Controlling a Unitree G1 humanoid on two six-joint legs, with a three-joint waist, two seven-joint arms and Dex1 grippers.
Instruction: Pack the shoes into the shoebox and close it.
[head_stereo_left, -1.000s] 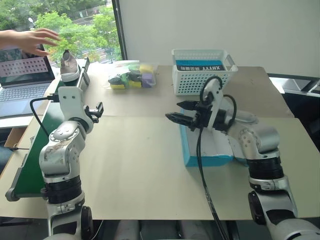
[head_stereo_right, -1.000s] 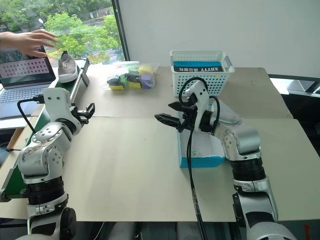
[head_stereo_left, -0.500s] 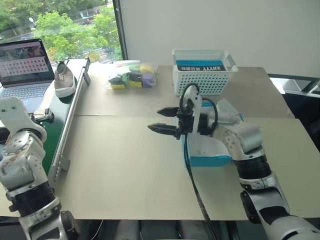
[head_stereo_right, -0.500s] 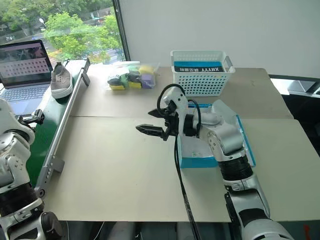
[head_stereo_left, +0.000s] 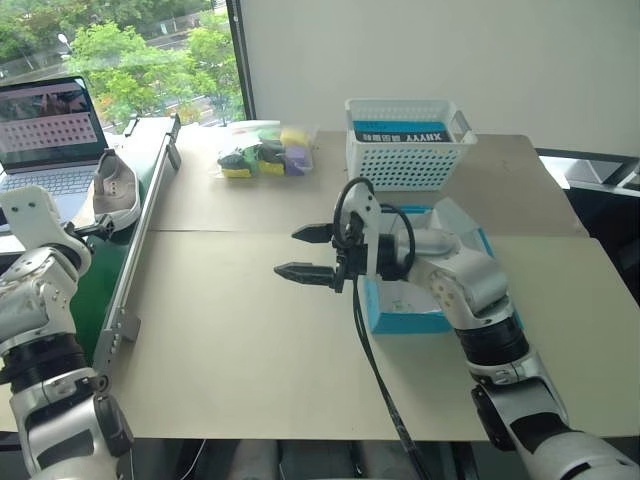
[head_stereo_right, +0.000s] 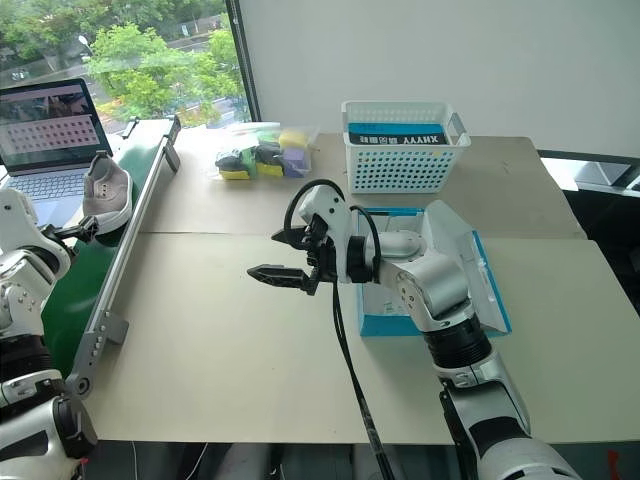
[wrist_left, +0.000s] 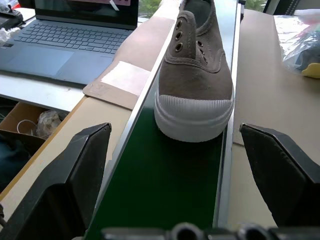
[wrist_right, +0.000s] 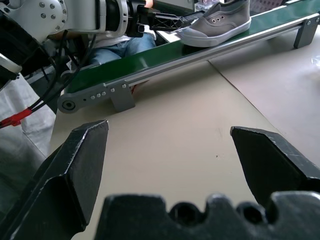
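One grey-beige shoe (wrist_left: 196, 75) stands on the green conveyor belt (wrist_left: 165, 200) at the table's left edge, and one open blue shoebox (head_stereo_left: 425, 300) lies on the table (head_stereo_left: 250, 330) in front of one white basket (head_stereo_left: 405, 150); one laptop (head_stereo_left: 50, 135) sits left of the belt. The left gripper (wrist_left: 185, 165) hangs spread wide just short of the shoe's toe, holding and touching nothing. The right gripper (head_stereo_left: 305, 252) is likewise wide apart and empty, above the table just left of the shoebox.
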